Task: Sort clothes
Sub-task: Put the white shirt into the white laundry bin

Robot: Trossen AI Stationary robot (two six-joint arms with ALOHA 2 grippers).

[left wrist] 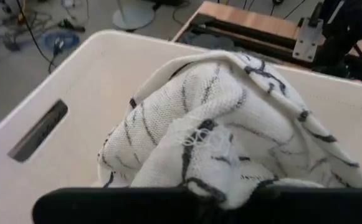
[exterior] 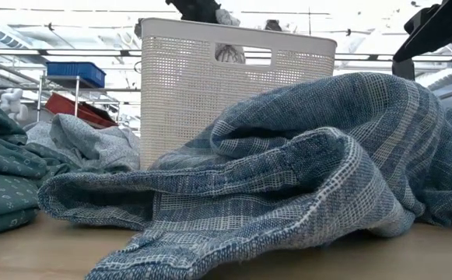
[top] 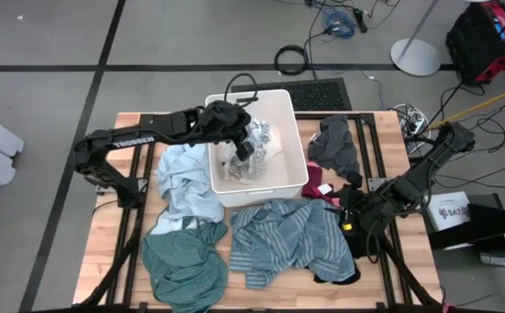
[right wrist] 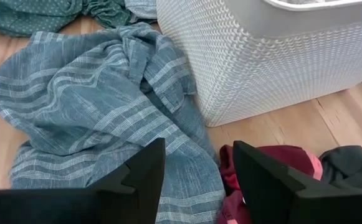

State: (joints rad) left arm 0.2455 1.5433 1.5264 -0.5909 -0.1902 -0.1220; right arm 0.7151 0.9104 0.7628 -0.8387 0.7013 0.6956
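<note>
Even, bright overhead light; soft shadows. Low view backlit, background washed out. Left wrist view blurred, fingers (left wrist: 187,205) at 6 o'clock.

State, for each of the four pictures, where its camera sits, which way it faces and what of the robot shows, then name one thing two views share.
High: overhead, facing down; both arms, white bin.
Low: table height, facing across; striped shirt, bin behind.
Left wrist: above the bin; left gripper shut on white patterned garment.
Right wrist: over the table; right gripper open above maroon garment.
Shared: striped shirt, low and right wrist.
</note>
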